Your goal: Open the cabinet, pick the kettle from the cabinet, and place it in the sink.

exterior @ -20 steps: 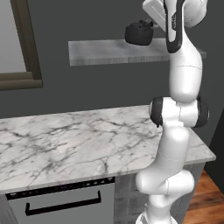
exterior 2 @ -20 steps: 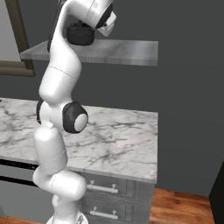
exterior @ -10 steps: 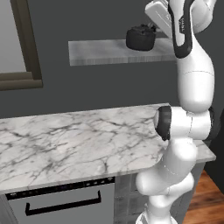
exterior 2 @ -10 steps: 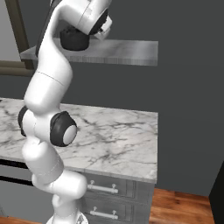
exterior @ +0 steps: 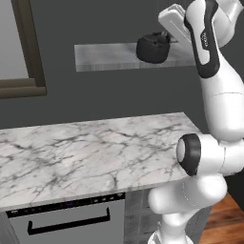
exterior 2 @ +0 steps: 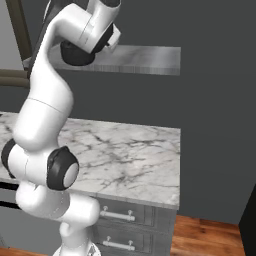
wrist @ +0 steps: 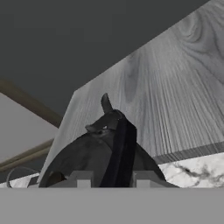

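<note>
The matte-black kettle (exterior: 152, 47) is at the front edge of the grey wood cabinet shelf (exterior: 109, 56), near its middle. My gripper (wrist: 112, 178) comes at it from the right and above, shut on the kettle's arched handle (wrist: 120, 146), which runs up between the two fingertips. In the hand view the kettle's body (wrist: 83, 162) and lid knob sit just below the hand, with the shelf (wrist: 175, 87) behind. From the right base view the kettle (exterior 2: 75, 54) is partly hidden behind my wrist. The sink is out of view.
A marble counter (exterior: 86, 152) runs below the shelf and ends at the right (exterior 2: 135, 150). Under it are a dishwasher with a dark bar handle (exterior: 66, 224) and grey drawers (exterior 2: 120, 215). A brown window frame (exterior: 28, 52) stands at the left.
The kettle has shifted forward and slightly down toward the shelf's front edge together with the hand. The arm's elbow has swung outward and lower.
</note>
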